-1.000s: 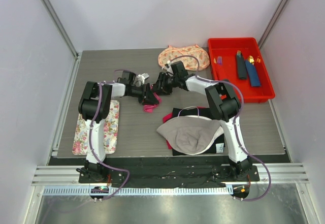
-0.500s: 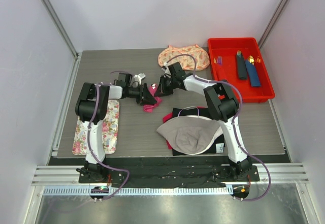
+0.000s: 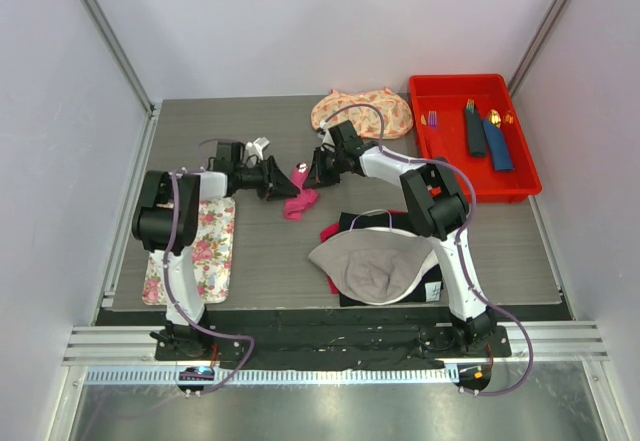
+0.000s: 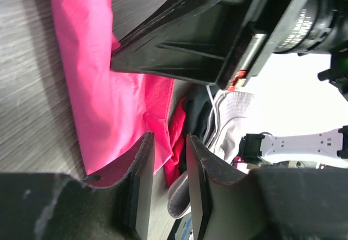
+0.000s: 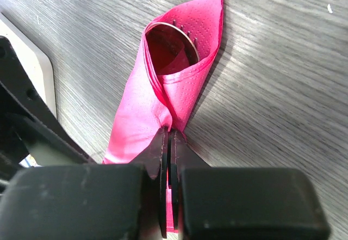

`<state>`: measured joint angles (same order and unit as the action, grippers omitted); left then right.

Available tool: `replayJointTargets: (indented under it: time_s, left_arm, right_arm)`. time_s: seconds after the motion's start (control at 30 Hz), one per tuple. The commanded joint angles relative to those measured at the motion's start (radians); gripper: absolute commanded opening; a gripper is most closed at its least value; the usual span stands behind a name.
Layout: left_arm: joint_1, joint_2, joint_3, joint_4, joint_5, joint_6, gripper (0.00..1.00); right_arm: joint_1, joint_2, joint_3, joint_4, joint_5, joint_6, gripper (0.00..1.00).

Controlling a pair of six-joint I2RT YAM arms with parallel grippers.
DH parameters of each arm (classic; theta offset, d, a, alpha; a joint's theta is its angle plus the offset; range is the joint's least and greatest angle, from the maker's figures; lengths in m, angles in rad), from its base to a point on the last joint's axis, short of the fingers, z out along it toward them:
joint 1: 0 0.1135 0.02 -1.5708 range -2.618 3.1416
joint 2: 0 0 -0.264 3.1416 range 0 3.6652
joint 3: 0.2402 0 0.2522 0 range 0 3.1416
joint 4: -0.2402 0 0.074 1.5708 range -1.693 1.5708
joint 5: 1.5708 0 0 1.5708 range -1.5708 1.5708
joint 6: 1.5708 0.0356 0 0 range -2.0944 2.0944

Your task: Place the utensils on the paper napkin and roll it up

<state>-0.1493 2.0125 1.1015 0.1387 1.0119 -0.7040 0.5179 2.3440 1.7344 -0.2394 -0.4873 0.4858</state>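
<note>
- The paper napkin [image 5: 163,87] is lying rolled into a cone at mid-bench [image 5: 272,60], between the two arms.
- The utensils [image 5: 182,33] are sitting mostly hidden inside it, with only a silver rim and tine tips peeking out.
- The right gripper [image 5: 168,142] is pinching a fold of the napkin, jaws closed on it.
- The left gripper [image 4: 168,139] is hovering just left of the napkin, jaws narrowly apart. Whether they are touching it is unclear.

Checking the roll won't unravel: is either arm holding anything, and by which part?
The right gripper, jaws shut, pinches the paper napkin near the roll's middle. The left gripper seems to hold nothing.
</note>
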Motion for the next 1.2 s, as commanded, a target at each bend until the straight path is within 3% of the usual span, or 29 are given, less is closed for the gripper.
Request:
replayJointTargets:
  time_s: [0.0, 0.33, 0.47, 0.57, 0.77, 0.8, 0.9, 1.17]
  left_arm:
    - [-0.024, -0.001, -0.009, -0.045, -0.010, 0.015, 0.31]
    - [-0.032, 0.026, -0.126, -0.106, -0.025, 0.098, 0.22]
    - [-0.006, 0.071, -0.118, -0.134, -0.056, 0.112, 0.10]
    - [0.020, 0.114, -0.115, -0.136, -0.050, 0.104, 0.06]
    - [0.028, 0.127, -0.120, -0.136, -0.062, 0.107, 0.04]
    - [0.028, 0.129, -0.120, -0.136, -0.061, 0.104, 0.04]
    - [0.028, 0.135, -0.118, -0.136, -0.067, 0.095, 0.04]
    - [0.028, 0.138, -0.115, -0.136, -0.070, 0.090, 0.04]
  right_arm:
    - [-0.002, 0.055, 0.005, -0.057, 0.128, -0.052, 0.01]
    - [-0.002, 0.061, 0.016, -0.063, 0.133, -0.049, 0.01]
    - [-0.002, 0.044, 0.017, -0.066, 0.127, -0.053, 0.01]
    - [-0.004, 0.018, 0.034, -0.069, 0.104, -0.053, 0.01]
    - [-0.019, -0.046, 0.099, -0.069, 0.050, -0.029, 0.16]
    - [-0.025, -0.051, 0.126, -0.072, 0.041, -0.027, 0.23]
    - [-0.036, -0.078, 0.165, -0.084, 0.024, -0.023, 0.33]
    - [-0.022, -0.150, 0.084, 0.060, -0.141, 0.157, 0.34]
